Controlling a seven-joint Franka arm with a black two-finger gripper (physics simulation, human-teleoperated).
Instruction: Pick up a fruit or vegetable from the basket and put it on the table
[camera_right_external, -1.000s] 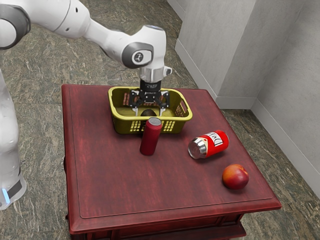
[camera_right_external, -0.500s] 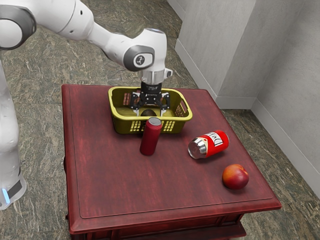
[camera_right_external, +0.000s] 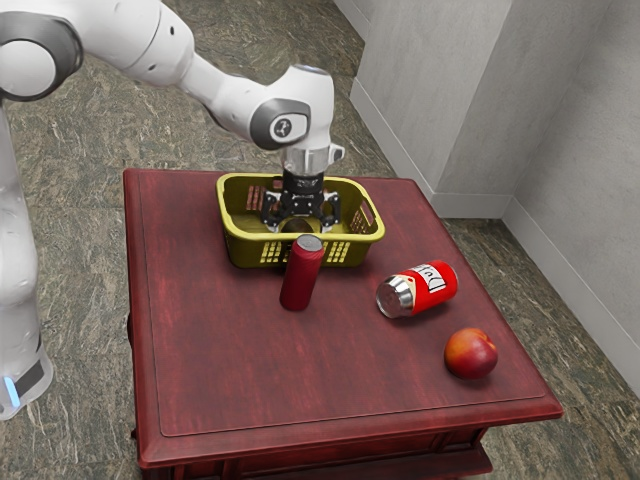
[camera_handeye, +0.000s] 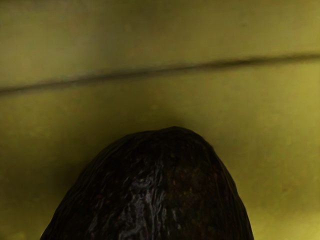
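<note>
My gripper (camera_right_external: 299, 226) is down inside the yellow basket (camera_right_external: 245, 224), its two fingers wide apart. A dark, avocado-like fruit (camera_right_external: 298, 227) lies between them, with space showing on either side of it. The basket's near wall partly hides the fingertips. In the wrist view the dark, wrinkled fruit (camera_handeye: 155, 195) is large and close under my hand, resting against the yellow basket floor (camera_handeye: 150, 40).
A dark red can (camera_right_external: 301, 275) stands upright close in front of the basket. Toward the exterior view's right, a red and silver can (camera_right_external: 418, 289) lies on its side, and a red-orange peach-like fruit (camera_right_external: 470, 353) sits on the red table (camera_right_external: 240, 370).
My hand has come down a little farther into the basket around the dark fruit. The fingers stay apart, and the cans and the peach-like fruit have not moved.
</note>
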